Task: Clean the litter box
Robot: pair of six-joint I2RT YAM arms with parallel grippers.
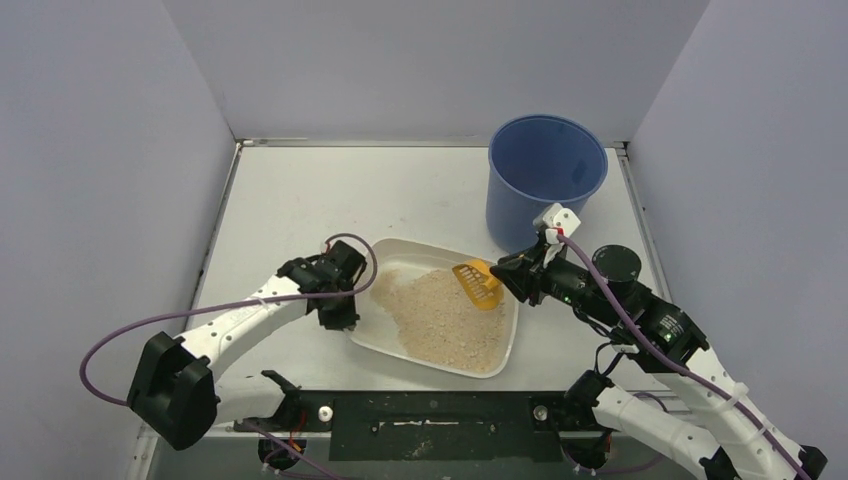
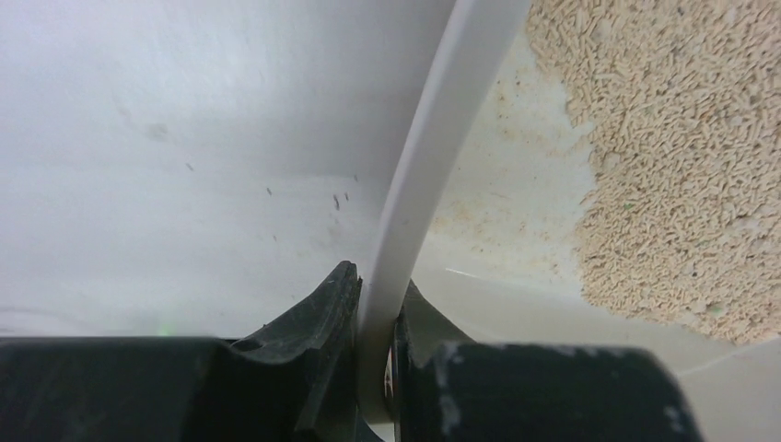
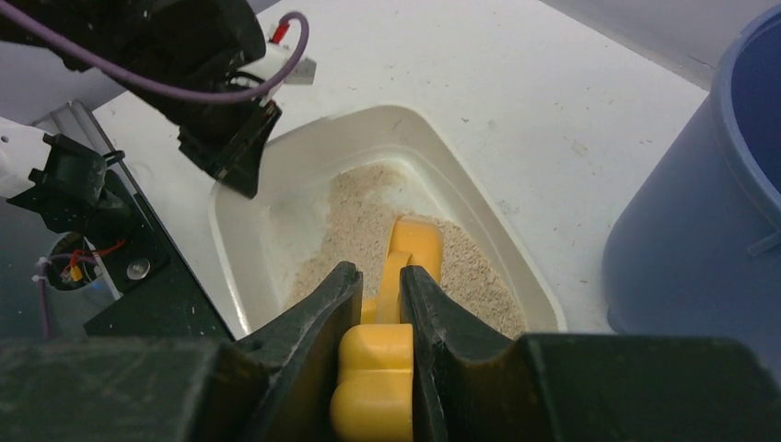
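The litter box (image 1: 430, 250), on the table (image 1: 300, 200) near its front edge, looks to be a stiff, light plastic tray weighted by loose litter (image 1: 445, 315), best held by its thin rim, where the left gripper (image 2: 373, 304) pinches its left edge while the right gripper (image 3: 379, 285) clasps the orange scoop (image 3: 414, 244).

Looked over a pale grey table (image 1: 300, 200), matte and flat. Found a shallow off-white litter box (image 1: 405, 255) resting on it. Found a tall blue bucket (image 1: 530, 215) standing upright behind the litter box and to its right, near but apart. Noted tiny dark specks (image 2: 336, 198) just outside the litter box's rim.
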